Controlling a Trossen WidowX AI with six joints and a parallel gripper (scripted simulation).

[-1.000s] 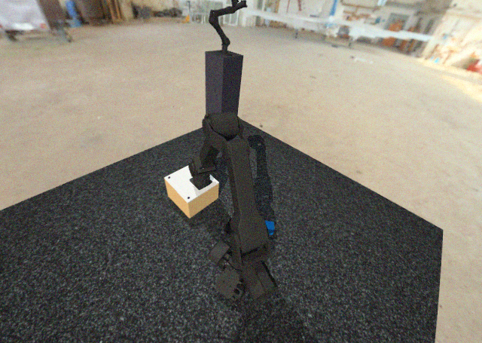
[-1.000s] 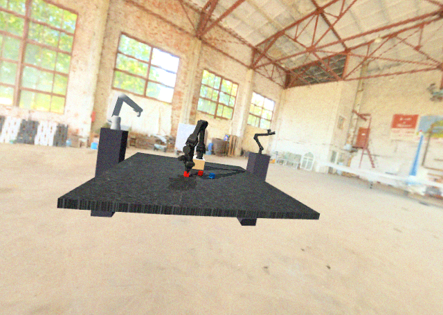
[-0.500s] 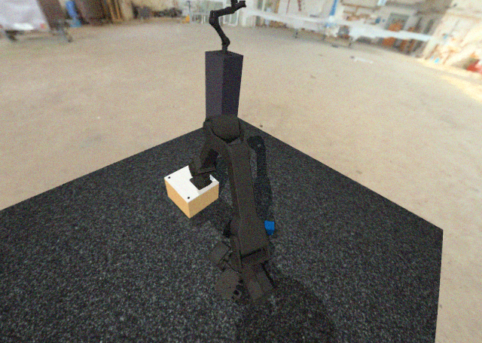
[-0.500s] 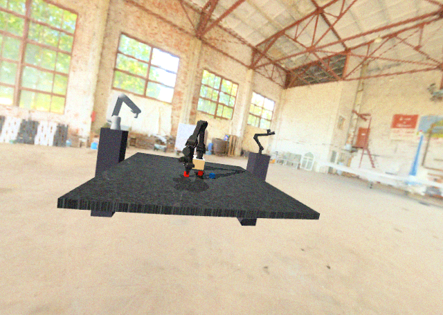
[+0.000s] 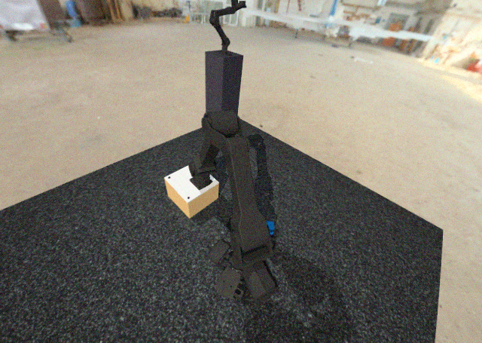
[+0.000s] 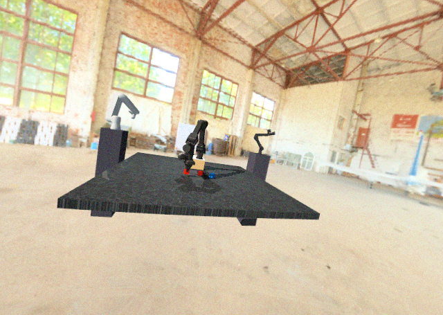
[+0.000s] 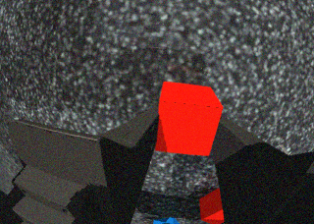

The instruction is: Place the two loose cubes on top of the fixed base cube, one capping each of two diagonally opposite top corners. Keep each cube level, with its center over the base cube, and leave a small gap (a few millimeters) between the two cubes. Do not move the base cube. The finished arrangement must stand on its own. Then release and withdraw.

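Note:
My gripper (image 6: 187, 169) (image 7: 186, 117) is shut on a red cube (image 6: 186, 172) (image 7: 188, 128), with one finger on each side of it. The cube is at or close above the table top; which of the two I cannot tell. A second red cube (image 6: 200, 172) (image 7: 213, 206) lies on the table beside the gripper, partly hidden by a finger in the wrist view. A blue cube (image 5: 270, 227) (image 6: 212, 176) (image 7: 167, 221), apparently the base cube, lies beyond the second red cube. In the top view the arm hides both red cubes and the fingertips.
A tan box with a white top (image 5: 178, 195) (image 6: 196, 164) carries my arm's base. The dark table top (image 5: 117, 253) (image 6: 142, 193) surrounds it. Other arms stand on dark pedestals (image 5: 221, 82) (image 6: 111, 149) (image 6: 257, 165) past the table edge.

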